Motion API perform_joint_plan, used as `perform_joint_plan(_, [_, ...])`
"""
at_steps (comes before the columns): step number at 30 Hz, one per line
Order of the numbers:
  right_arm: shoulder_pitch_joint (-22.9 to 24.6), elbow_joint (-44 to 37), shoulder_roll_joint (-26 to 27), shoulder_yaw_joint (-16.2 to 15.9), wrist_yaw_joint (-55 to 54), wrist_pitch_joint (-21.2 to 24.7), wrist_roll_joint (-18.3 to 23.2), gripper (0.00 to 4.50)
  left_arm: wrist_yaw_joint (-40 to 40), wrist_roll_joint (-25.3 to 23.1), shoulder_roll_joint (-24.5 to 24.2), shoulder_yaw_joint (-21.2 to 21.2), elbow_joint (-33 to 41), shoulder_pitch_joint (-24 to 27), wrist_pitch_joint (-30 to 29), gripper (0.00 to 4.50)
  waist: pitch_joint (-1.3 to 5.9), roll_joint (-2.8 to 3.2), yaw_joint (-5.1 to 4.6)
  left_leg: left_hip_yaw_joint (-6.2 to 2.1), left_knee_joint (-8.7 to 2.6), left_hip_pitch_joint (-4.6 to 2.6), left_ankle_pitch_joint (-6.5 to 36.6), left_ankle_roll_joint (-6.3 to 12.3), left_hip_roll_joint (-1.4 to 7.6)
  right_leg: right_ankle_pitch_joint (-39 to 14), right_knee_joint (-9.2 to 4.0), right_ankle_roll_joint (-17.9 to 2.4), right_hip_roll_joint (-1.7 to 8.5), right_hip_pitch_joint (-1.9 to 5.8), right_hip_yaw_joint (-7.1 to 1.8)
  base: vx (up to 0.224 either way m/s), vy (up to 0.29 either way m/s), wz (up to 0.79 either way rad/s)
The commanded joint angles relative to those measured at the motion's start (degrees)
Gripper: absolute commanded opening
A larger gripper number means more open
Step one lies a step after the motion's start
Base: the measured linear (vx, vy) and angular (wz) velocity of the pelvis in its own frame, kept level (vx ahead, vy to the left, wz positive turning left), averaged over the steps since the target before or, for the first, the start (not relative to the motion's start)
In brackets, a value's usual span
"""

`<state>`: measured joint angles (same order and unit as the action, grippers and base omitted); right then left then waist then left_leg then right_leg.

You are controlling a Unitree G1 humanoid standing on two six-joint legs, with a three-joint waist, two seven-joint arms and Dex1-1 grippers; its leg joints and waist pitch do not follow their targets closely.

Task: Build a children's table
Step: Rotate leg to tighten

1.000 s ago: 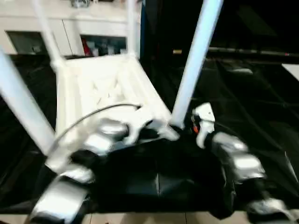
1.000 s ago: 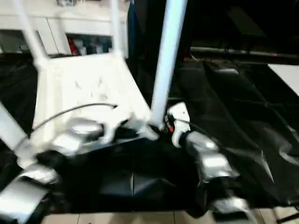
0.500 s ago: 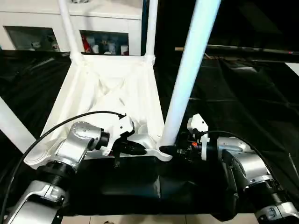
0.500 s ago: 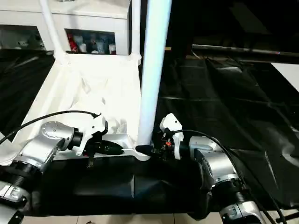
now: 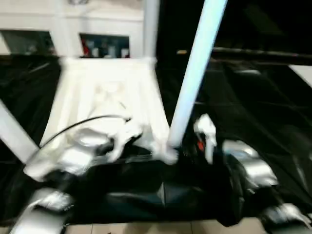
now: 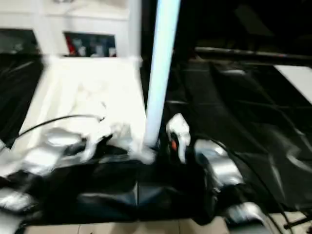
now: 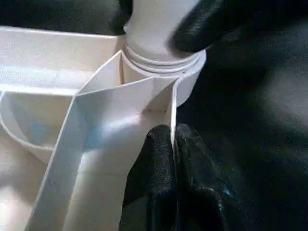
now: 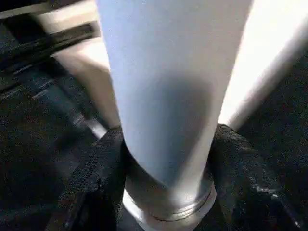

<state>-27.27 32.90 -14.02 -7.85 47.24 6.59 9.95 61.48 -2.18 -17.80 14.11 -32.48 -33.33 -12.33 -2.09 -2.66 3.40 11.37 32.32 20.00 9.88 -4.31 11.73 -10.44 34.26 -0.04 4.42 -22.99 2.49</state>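
On the black-draped desk [image 5: 273,112], toward twelve o'clock from you, your upturned white tabletop [image 5: 105,105] lies ribs up. At about twelve o'clock, your left pincer [image 7: 172,144] is clenched on the thin wall of the tabletop beside the near corner socket [image 7: 166,72]. At about one o'clock, your right pincer [image 8: 166,163] grasps the upright white leg [image 5: 195,73] just above that socket, one black finger [image 8: 96,178] on each side.
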Motion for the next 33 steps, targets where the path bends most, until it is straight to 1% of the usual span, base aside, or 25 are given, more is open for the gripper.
perform_joint_plan(1, [1.2,4.2,0.8,0.8,-7.2,2.7,-3.0,2.11,-3.9,0.1,2.5,0.2,-3.9,0.0,0.1,0.0,2.3,-0.29,0.29,-1.06,-3.65,-0.47,18.6,-0.01,1.28,-26.9,-5.55,-6.8,3.47,1.58,-1.93,0.0,0.0,0.0])
perform_joint_plan(3, [1.3,4.3,2.7,2.0,-11.2,4.3,-2.6,2.11,-7.4,-0.4,4.5,-0.1,-6.1,-1.5,0.0,0.0,2.27,-0.24,0.16,-1.08,-3.68,-0.56,19.3,-0.19,1.1,-28.8,-5.87,-5.8,3.32,1.31,-1.9,0.0,0.0,0.0])
perform_joint_plan(4, [1.2,4.7,6.4,3.6,-19.2,5.3,-2.8,2.09,-14.0,-1.1,8.5,-0.6,-10.6,-4.4,-0.3,0.0,2.2,-0.19,-0.04,-1.13,-3.74,-0.56,19.7,-0.52,1.04,-30.0,-6.04,-5.4,3.27,1.05,-1.87,0.0,0.0,0.0])
perform_joint_plan(5, [0.9,5.1,7.5,4.2,-21.2,5.6,-2.6,2.09,-15.7,-1.3,9.5,-0.7,-11.8,-5.2,-0.2,0.0,2.45,0.0,0.13,-1.43,-3.75,-0.75,20.2,-1.12,1.13,-30.1,-6.0,-5.2,3.43,1.26,-1.69,0.0,0.0,0.0])
perform_joint_plan(6, [0.5,5.9,9.2,5.2,-24.4,5.9,-2.2,2.09,-18.4,-1.8,11.0,-0.8,-13.6,-6.4,-0.2,0.0,2.41,-0.09,-0.05,-1.36,-3.8,-0.64,20.4,-1.04,1.04,-30.1,-6.1,-5.1,3.3,1.1,-1.68,0.0,0.0,0.0])
perform_joint_plan(7, [0.0,6.7,10.6,5.2,-26.3,5.7,-2.6,2.09,-20.2,-2.3,12.2,-0.8,-15.2,-7.4,0.2,0.0,2.41,-0.16,-0.06,-1.52,-3.89,-0.59,21.1,-1.11,1.06,-30.4,-6.17,-4.9,3.37,1.18,-1.54,0.0,0.0,0.0])
perform_joint_plan(8, [-0.2,7.0,11.3,5.0,-27.1,5.4,-3.0,2.09,-21.1,-2.7,12.9,-0.6,-16.1,-8.0,0.5,0.0,2.41,-0.12,-0.09,-1.49,-3.84,-0.72,21.7,-1.02,1.01,-30.7,-6.27,-4.9,3.3,1.02,-1.51,0.0,0.0,0.0])
perform_joint_plan(9, [-0.7,7.7,12.3,4.4,-28.3,4.3,-3.5,2.09,-22.4,-3.4,13.9,-0.3,-17.7,-8.9,1.3,0.0,2.37,0.15,-0.14,-1.47,-3.79,-0.8,22.7,-0.91,0.93,-31.2,-6.57,-4.6,3.29,0.82,-1.51,0.0,0.0,0.0])
perform_joint_plan(10, [-0.7,7.7,12.3,4.4,-28.3,4.3,-3.5,2.09,-22.4,-3.4,13.9,-0.3,-17.7,-8.9,1.3,0.0,2.46,-0.02,-0.01,-1.5,-3.78,-0.89,23.1,-0.72,0.9,-31.0,-6.64,-4.5,3.35,0.84,-1.53,0.0,0.0,0.0])
perform_joint_plan(11, [-0.7,7.7,12.3,4.4,-28.3,4.3,-3.5,2.09,-22.4,-3.4,13.9,-0.3,-17.7,-8.9,1.3,0.0,2.43,-0.03,-0.02,-1.58,-3.91,-0.74,23.1,-0.54,0.97,-30.7,-6.58,-4.5,3.37,0.98,-1.52,0.0,0.0,0.0])
perform_joint_plan(12, [-1.0,7.9,12.9,4.0,-28.5,3.3,-3.6,2.09,-22.6,-4.0,14.5,0.1,-18.5,-9.4,1.9,0.0,2.48,0.2,0.02,-1.59,-4.01,-0.66,23.1,-0.39,1.04,-29.8,-6.54,-4.5,3.36,1.0,-1.55,0.0,0.0,0.0])
perform_joint_plan(14, [-1.0,7.6,13.1,4.0,-28.1,2.7,-3.6,2.09,-22.1,-4.1,14.6,0.4,-18.6,-9.5,2.2,0.0,2.46,0.05,-0.04,-1.57,-4.04,-0.64,23.7,-0.22,1.04,-29.2,-6.53,-4.7,3.33,1.03,-1.5,0.0,0.0,0.0])
perform_joint_plan(16, [-0.7,6.1,12.9,4.4,-25.7,1.7,-2.9,2.77,-21.0,-4.0,14.3,0.4,-18.9,-9.5,2.6,0.0,2.48,0.09,0.03,-1.55,-4.06,-0.62,23.7,-0.04,1.09,-28.7,-6.51,-5.1,3.38,1.01,-1.54,0.0,0.0,0.0])
perform_joint_plan(18, [-0.1,3.7,12.3,5.0,-22.2,1.4,-1.4,2.77,-20.2,-3.8,13.6,0.1,-19.8,-9.7,3.5,0.0,2.5,-0.13,0.14,-1.45,-4.04,-0.61,23.8,0.5,1.03,-28.6,-6.61,-5.0,3.31,1.08,-1.56,0.0,0.0,0.0])
perform_joint_plan(19, [0.2,2.9,12.0,5.2,-20.5,1.6,-0.6,2.79,-19.8,-3.7,13.3,0.0,-19.9,-9.7,3.7,0.0,2.5,-0.1,0.2,-1.54,-4.14,-0.36,23.3,0.72,1.11,-28.1,-6.43,-5.2,3.41,1.28,-1.6,0.0,0.0,0.0])
perform_joint_plan(21, [0.8,0.1,9.4,4.4,-14.8,2.4,0.7,3.17,-16.9,-3.1,11.9,-0.1,-19.2,-9.4,4.9,0.0,2.53,-0.15,0.39,-1.5,-4.13,-0.31,22.5,1.11,1.17,-27.6,-6.44,-5.2,3.48,1.43,-1.59,0.0,0.0,0.0])
perform_joint_plan(23, [1.4,-2.5,6.6,3.1,-9.5,3.6,1.4,3.25,-13.9,-2.7,10.6,-0.2,-17.8,-8.7,5.6,0.0,2.57,-0.24,0.49,-1.39,-4.09,-0.16,21.5,1.67,1.19,-26.5,-6.32,-5.6,3.49,1.59,-1.68,0.0,0.0,0.0])
perform_joint_plan(24, [1.9,-3.8,5.1,2.2,-6.6,4.3,1.9,3.25,-12.3,-2.4,10.0,-0.1,-16.9,-8.3,5.7,0.0,2.53,-0.34,0.66,-1.34,-4.11,0.0,20.5,2.14,1.22,-25.8,-6.24,-5.8,3.51,1.85,-1.69,0.0,0.0,0.0])
perform_joint_plan(27, [3.2,-7.5,0.7,-0.1,1.7,5.5,2.6,3.25,-7.0,-1.2,7.7,0.4,-13.7,-6.7,6.3,0.0,2.63,-0.36,0.9,-1.25,-4.02,0.22,18.1,2.81,1.4,-23.3,-5.89,-6.7,3.59,2.08,-1.76,0.0,0.0,0.0])
perform_joint_plan(28, [3.3,-7.7,0.4,-0.2,2.2,5.5,2.6,3.25,-6.6,-1.2,7.6,0.4,-13.5,-6.6,6.4,0.0,2.68,-0.39,0.81,-1.12,-3.91,0.24,17.6,2.9,1.42,-22.2,-5.7,-7.2,3.53,1.94,-1.84,0.0,0.0,0.0])
perform_joint_plan(29, [3.9,-9.2,-1.3,-0.7,5.4,6.2,3.3,3.25,-2.9,-0.1,6.2,0.7,-11.1,-5.4,6.3,0.0,2.67,-0.47,0.82,-1.15,-3.87,0.33,17.1,2.74,1.35,-22.2,-5.59,-7.7,3.6,1.99,-1.79,0.0,0.0,0.0])
perform_joint_plan(30, [4.0,-9.6,-1.7,-0.9,6.2,6.3,3.4,3.25,-2.0,0.2,5.8,0.8,-10.4,-5.0,6.3,0.0,2.8,-0.5,0.94,-1.22,-3.86,0.4,16.4,2.65,1.45,-21.2,-5.3,-7.9,3.63,2.29,-1.81,0.0,0.0,0.0])
perform_joint_plan(31, [4.3,-10.5,-2.6,-1.0,7.7,6.6,3.8,3.25,0.6,1.0,4.9,1.1,-8.7,-4.1,6.7,0.0,2.93,-0.32,0.99,-1.14,-3.8,0.45,14.9,2.97,1.66,-17.8,-4.87,-8.8,3.61,2.29,-1.89,0.0,0.0,0.0])
perform_joint_plan(32, [4.3,-10.5,-2.6,-1.0,7.7,6.6,3.8,3.25,0.6,1.0,4.9,1.1,-8.7,-4.1,6.7,0.0,2.87,-0.26,0.96,-1.0,-3.77,0.37,14.6,3.15,1.65,-16.6,-4.88,-9.3,3.47,2.1,-1.91,0.0,0.0,0.0])
perform_joint_plan(33, [4.5,-11.5,-3.4,-1.0,9.3,7.4,4.4,3.25,3.3,2.0,4.1,1.3,-6.8,-3.2,6.2,0.0,2.9,-0.19,0.92,-0.91,-3.71,0.35,14.2,2.98,1.56,-15.0,-4.68,-10.1,3.35,2.11,-1.83,0.0,0.0,0.0])
